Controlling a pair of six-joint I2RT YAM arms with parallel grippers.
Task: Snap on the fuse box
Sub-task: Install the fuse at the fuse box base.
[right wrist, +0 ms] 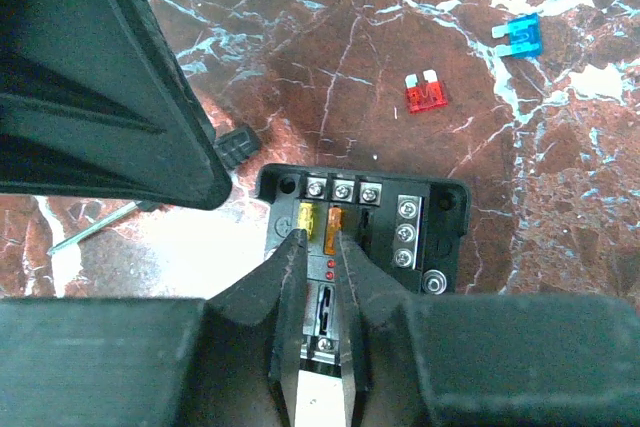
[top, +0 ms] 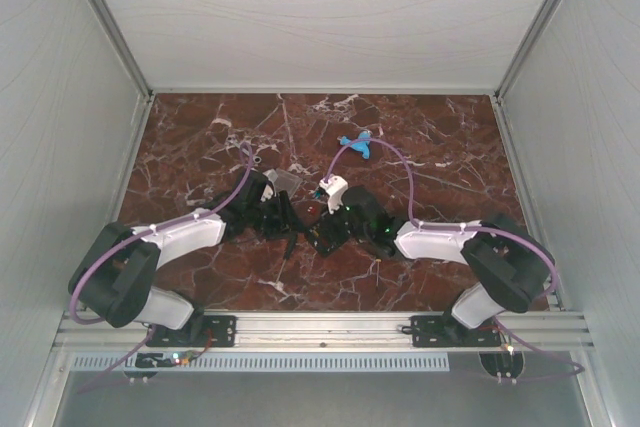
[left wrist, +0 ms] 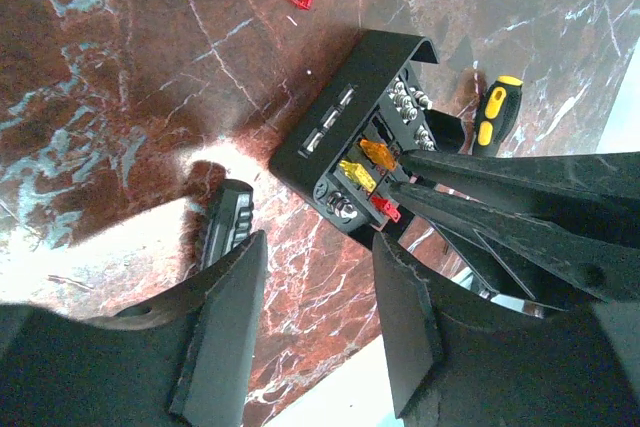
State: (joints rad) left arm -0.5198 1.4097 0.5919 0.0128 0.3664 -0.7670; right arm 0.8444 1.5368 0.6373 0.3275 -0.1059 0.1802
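Observation:
The black fuse box [top: 322, 234] lies open on the marble between both arms, without its lid. It shows yellow and orange fuses in the right wrist view [right wrist: 360, 217] and in the left wrist view [left wrist: 345, 137]. The clear lid [top: 283, 180] lies apart, behind the left gripper. My right gripper [right wrist: 320, 239] hovers right over the box, jaws a narrow gap apart with nothing between them, tips beside the yellow and orange fuses. My left gripper [left wrist: 318, 242] is open and empty just beside the box.
A loose red fuse [right wrist: 425, 95] and a blue fuse [right wrist: 520, 37] lie beyond the box. A yellow-handled screwdriver [left wrist: 495, 112] and a black-handled one [left wrist: 228, 222] lie next to it. A blue plastic piece [top: 357, 144] lies farther back.

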